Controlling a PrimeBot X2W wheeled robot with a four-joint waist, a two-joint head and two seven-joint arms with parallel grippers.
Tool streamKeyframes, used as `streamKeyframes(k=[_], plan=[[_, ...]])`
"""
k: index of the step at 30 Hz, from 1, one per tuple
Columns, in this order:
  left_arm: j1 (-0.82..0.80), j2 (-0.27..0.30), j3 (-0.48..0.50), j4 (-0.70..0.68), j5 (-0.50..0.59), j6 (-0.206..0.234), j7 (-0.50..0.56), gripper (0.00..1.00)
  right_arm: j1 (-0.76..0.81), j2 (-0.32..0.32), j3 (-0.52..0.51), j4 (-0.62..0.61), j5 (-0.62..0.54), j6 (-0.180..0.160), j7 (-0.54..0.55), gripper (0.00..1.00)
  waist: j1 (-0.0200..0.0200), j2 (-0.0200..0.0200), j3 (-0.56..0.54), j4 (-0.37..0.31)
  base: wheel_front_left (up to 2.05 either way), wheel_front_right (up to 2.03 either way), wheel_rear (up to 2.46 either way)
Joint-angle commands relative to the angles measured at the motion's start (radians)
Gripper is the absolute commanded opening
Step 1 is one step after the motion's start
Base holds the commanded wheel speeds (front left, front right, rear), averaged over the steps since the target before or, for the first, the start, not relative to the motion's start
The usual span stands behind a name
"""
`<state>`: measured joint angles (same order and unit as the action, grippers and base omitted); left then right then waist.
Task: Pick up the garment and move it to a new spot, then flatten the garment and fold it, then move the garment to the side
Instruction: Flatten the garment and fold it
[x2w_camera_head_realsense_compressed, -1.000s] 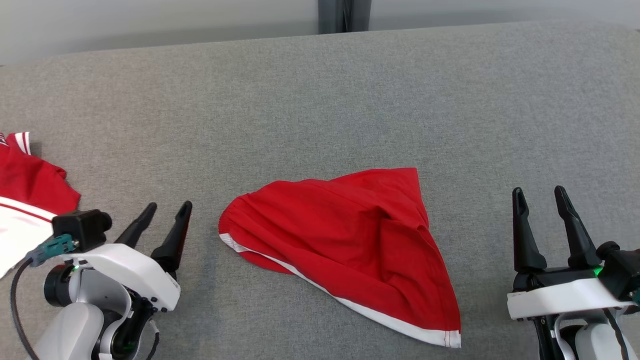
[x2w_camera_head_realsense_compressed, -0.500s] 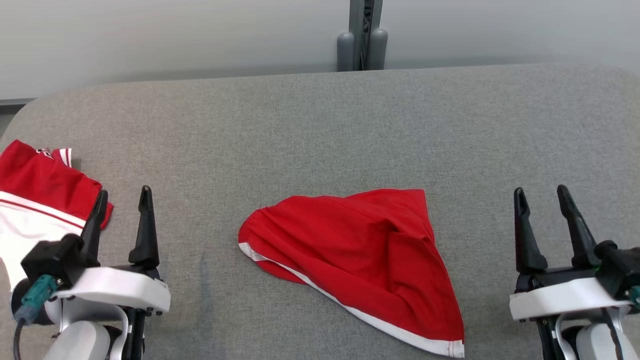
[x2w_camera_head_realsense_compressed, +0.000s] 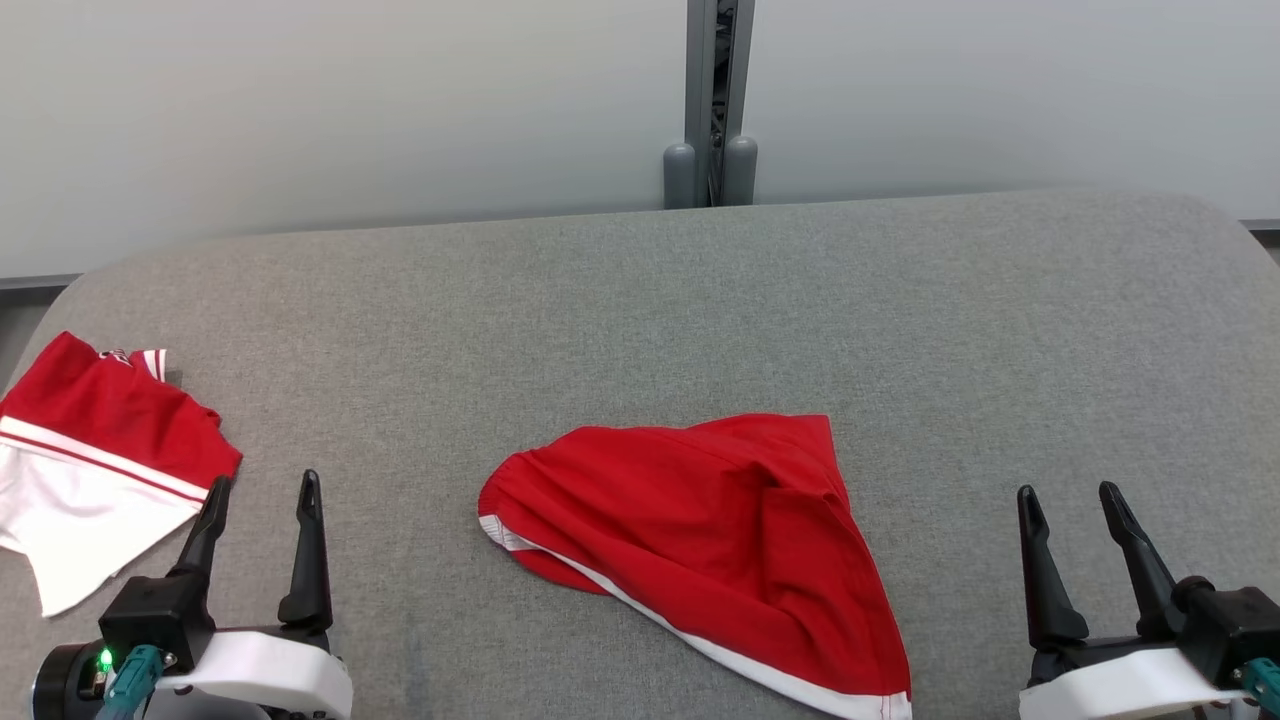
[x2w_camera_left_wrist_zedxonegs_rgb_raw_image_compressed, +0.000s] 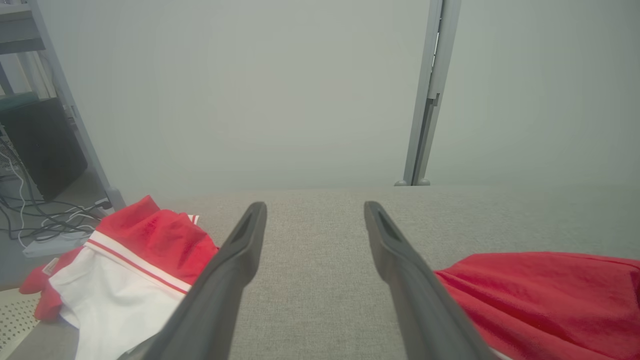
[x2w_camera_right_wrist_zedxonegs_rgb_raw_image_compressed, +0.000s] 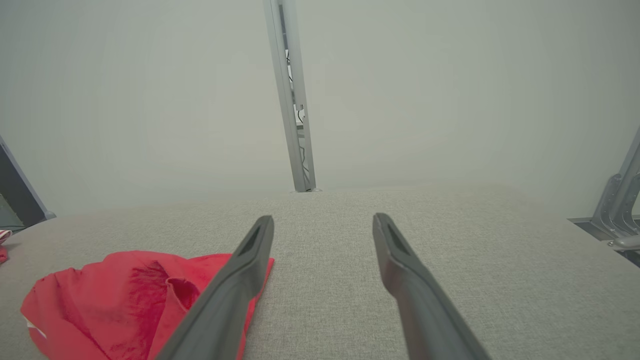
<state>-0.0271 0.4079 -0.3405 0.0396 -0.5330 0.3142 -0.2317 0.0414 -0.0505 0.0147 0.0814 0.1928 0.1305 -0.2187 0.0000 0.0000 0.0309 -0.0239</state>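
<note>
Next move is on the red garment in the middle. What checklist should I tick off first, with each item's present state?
1. left gripper open and empty: ok.
2. right gripper open and empty: ok.
3. red garment lies between both grippers, touched by neither: ok.
4. red garment flat: not ok, bunched with folds.
5. red-and-white garment at the left lies apart from the red garment: ok.
6. grey surface has bare room beyond the red garment: ok.

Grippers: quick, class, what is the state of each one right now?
Left gripper: open, holding nothing.
Right gripper: open, holding nothing.
</note>
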Motion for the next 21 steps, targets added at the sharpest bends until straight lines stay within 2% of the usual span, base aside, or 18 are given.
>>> streamKeyframes(k=[1, 10, 21], plan=[[0.015, 0.009, 0.000, -0.004, 0.007, 0.000, -0.008, 1.00, 0.014, -0.003, -0.003, -0.006, 0.002, 0.001, 0.005, 1.00, 0.0000, 0.0000, -0.011, -0.001, 0.00, 0.00, 0.00], [0.004, 0.016, -0.006, 0.017, 0.017, -0.040, -0.021, 1.00, 0.014, -0.002, -0.008, -0.023, 0.000, 0.001, 0.016, 1.00, 0.0000, 0.0000, -0.019, 0.007, 0.00, 0.00, 0.00], [-0.005, 0.001, -0.005, 0.037, 0.023, -0.055, -0.027, 1.00, 0.018, -0.002, -0.007, -0.026, 0.003, 0.001, 0.020, 1.00, 0.0000, 0.0000, -0.017, 0.015, 0.00, 0.00, 0.00]])
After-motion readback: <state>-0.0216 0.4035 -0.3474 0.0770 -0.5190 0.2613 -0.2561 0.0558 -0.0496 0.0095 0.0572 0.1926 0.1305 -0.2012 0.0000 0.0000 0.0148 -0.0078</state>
